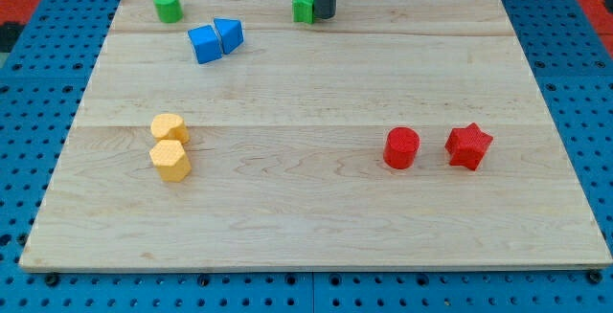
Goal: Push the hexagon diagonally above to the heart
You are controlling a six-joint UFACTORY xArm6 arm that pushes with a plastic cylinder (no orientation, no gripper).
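A yellow hexagon block [170, 161] lies at the board's left, touching a yellow heart block [169, 127] just above it. My tip [325, 16] is at the view's top centre, far from both yellow blocks. It stands against the right side of a green star block [303, 5], though the rod partly hides it.
A green cylinder [168, 5] sits at the top left. Two blue blocks [205, 44] [229, 33] touch each other below it. A red cylinder [401, 147] and a red star [468, 145] lie at the right. The wooden board [316, 217] rests on a blue perforated surface.
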